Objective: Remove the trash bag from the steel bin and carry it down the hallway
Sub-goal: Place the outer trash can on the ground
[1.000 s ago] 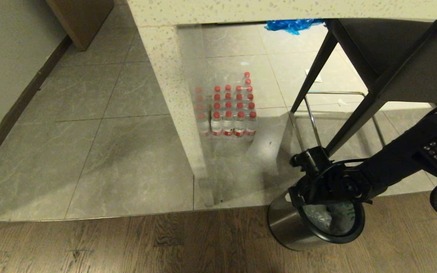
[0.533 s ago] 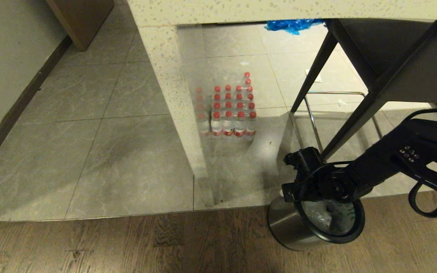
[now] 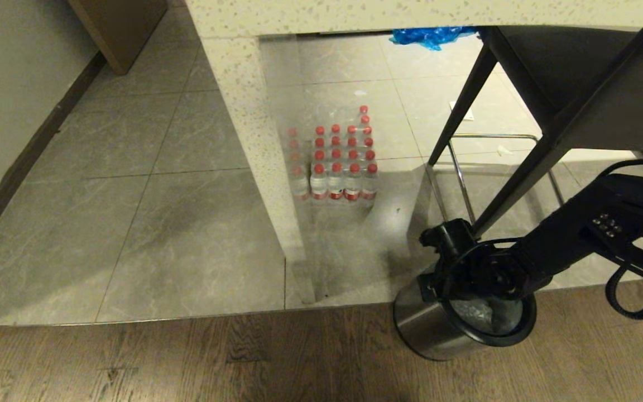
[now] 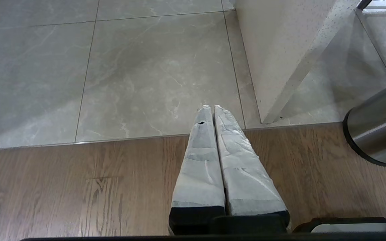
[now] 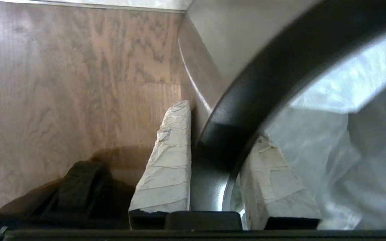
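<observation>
Where the wood floor (image 3: 187,357) meets the grey tile, the head view lists: bin (image 3: 430,329), standing on the wood beside a speckled table leg (image 3: 265,184); bag (image 3: 480,315) inside it, pale and crumpled below the black rim; right tool (image 3: 438,285) down at the rim's far-left edge, arm reaching in from the right. Also present: shrink-wrapped bottles (image 3: 335,162) under the table, a dark chair (image 3: 567,95), a blue scrap (image 3: 427,36) farther back.

Left wrist view: left tool (image 4: 209,108), fingers pressed together with nothing between them, hanging over the floor seam well apart from the bin (image 4: 377,134).

Right wrist view: right tool (image 5: 219,134) straddling the bin's wall, one finger outside against the steel, the other inside against the bag (image 5: 317,154); it looks clamped on rim (image 5: 266,83) and film together.

Handling, as judged: bag thin, soft, light, slippery, easily torn. Best hold is gathered film at its top edge, free of the rim, or the bin may lift too.
</observation>
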